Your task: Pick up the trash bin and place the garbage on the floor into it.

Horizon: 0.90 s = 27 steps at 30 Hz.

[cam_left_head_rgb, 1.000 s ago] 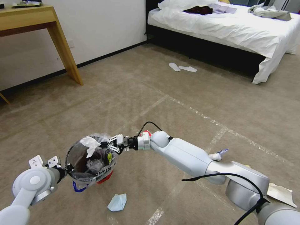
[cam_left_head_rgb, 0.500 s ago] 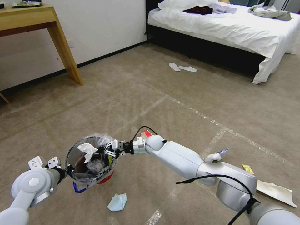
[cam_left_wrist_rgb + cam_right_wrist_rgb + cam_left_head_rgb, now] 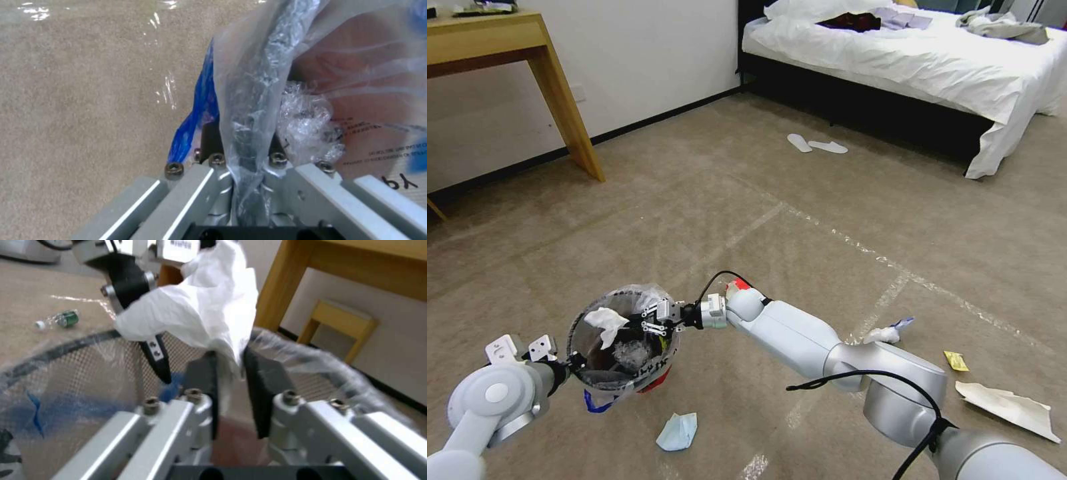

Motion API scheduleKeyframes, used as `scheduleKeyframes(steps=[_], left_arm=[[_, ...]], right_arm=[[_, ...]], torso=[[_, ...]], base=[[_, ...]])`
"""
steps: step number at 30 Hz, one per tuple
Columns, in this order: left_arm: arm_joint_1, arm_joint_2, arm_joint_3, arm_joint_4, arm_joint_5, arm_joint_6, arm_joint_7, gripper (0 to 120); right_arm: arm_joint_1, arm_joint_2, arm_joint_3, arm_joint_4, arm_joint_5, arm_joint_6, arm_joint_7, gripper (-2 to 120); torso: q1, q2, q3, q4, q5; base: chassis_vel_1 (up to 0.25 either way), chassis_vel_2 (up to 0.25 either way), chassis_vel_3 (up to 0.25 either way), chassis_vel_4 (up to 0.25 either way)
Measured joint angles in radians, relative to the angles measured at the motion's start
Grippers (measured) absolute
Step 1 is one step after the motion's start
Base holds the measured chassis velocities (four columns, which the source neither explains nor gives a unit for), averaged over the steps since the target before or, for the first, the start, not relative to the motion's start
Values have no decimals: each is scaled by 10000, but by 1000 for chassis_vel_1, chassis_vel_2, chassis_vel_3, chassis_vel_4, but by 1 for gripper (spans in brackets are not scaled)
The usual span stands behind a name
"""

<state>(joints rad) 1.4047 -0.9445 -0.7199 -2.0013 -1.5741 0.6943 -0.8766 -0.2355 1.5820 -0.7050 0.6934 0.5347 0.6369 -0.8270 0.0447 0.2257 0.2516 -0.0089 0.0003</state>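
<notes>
Right pincer releasing white tissue over bin mouth, w/ pads either side. Left pincer clamped on bin rim & bag, bin held above carpet. Mask, paper, yellow wrapper on floor.

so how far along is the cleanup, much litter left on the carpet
Partly done. The left gripper holds the trash bin off the floor by its rim, with some litter already inside. In hand: the right gripper, jaws opening to release a white tissue, is over the bin's mouth. Left on the carpet: a blue face mask, a small wad, a yellow wrapper, torn paper and a bottle.
</notes>
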Motion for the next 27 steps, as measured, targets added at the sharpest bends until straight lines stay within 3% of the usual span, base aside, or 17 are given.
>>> scheduleKeyframes(steps=[1,5,19,27], left_arm=[[6,-4,-3,-24,-15,0,-22,1],[32,-11,-12,-33,-19,4,-26,1],[43,77,-128,64,-31,12,-27,1],[66,132,-160,58,-37,11,-28,1]], right_arm=[[31,80,8,-68,-58,-42,0,33],[58,198,18,-142,-106,-36,9,41],[128,172,25,-148,-213,53,21,95],[117,-78,95,136,-214,169,80,100]], torso=[[0,0,0,-5,0],[0,0,0,-2,0],[0,0,0,-1,0],[0,0,0,0,0]], base=[[0,0,0,0],[0,0,0,0],[0,0,0,0],[0,0,0,0]])
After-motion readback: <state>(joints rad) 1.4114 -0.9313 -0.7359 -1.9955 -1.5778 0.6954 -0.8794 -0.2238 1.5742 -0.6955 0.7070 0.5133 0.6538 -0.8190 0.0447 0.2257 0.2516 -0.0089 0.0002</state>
